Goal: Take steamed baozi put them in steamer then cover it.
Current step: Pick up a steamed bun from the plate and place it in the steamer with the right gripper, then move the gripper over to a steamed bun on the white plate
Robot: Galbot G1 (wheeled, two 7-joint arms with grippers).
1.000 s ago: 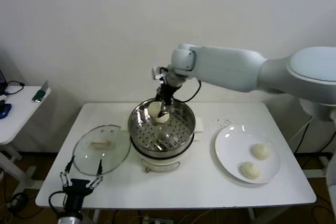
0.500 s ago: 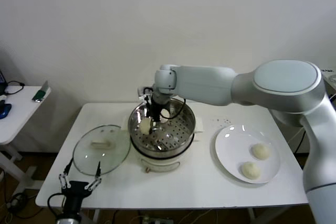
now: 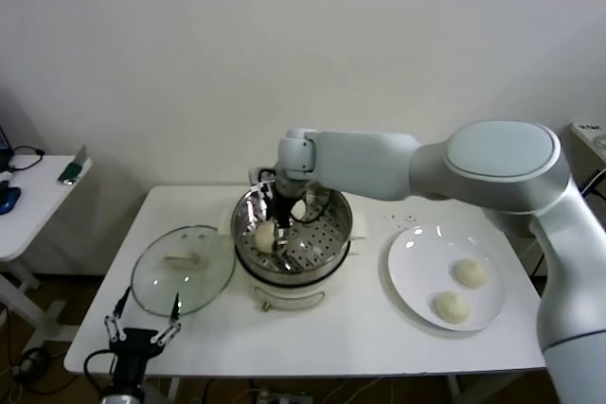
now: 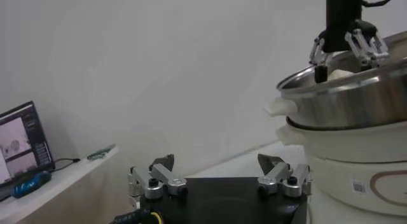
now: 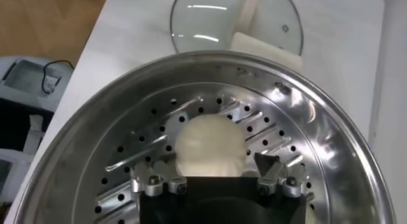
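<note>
The steamer (image 3: 339, 221) stands mid-table on its white cooker base. My right gripper (image 3: 276, 225) reaches down into it, open, its fingers (image 5: 275, 172) on either side of a baozi (image 5: 208, 146) that rests on the perforated floor (image 5: 137, 156). That baozi (image 3: 263, 233) lies at the basket's left side, and a second pale one (image 3: 299, 207) shows behind the gripper. Two more baozi (image 3: 471, 272) (image 3: 452, 307) lie on the white plate (image 3: 417, 257). The glass cover (image 3: 183, 272) lies flat left of the steamer. My left gripper (image 3: 143, 322) waits open at the table's front-left edge.
From the left wrist view my left gripper (image 4: 216, 161) holds nothing, and the steamer (image 4: 356, 95) rises to its side with the right gripper (image 4: 344, 56) above the rim. A small side table (image 3: 33, 198) with a phone stands far left.
My right gripper carried the baozi down to the left side of the steamer floor and then opened, leaving it there. The left arm stayed put.
</note>
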